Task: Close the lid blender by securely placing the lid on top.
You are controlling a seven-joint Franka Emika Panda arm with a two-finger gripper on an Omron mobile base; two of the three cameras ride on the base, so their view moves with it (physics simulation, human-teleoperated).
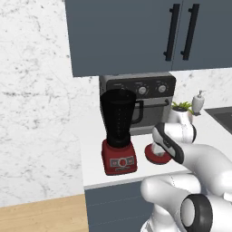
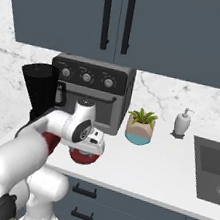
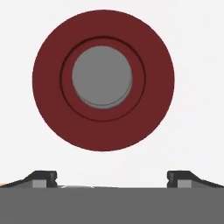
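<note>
The red lid (image 3: 103,80) with its grey round centre lies flat on the white counter, seen from straight above in the hand view. Part of the lid (image 1: 153,156) peeks out under my hand in the left base view, and the lid (image 2: 83,156) shows below the hand in the right base view. My gripper (image 3: 112,178) hovers just above it, open, fingertips (image 3: 43,177) wide apart with nothing between them. The blender (image 1: 118,131), a dark jar with side handle on a red base, stands to the lid's left with its mouth uncovered; the blender (image 2: 41,90) is partly behind my arm.
A grey toaster oven (image 1: 145,102) stands behind the blender against the wall. A potted plant (image 2: 141,125) and a soap dispenser (image 2: 182,122) sit to the right, then the sink (image 2: 213,170). Dark cabinets (image 2: 117,17) hang overhead.
</note>
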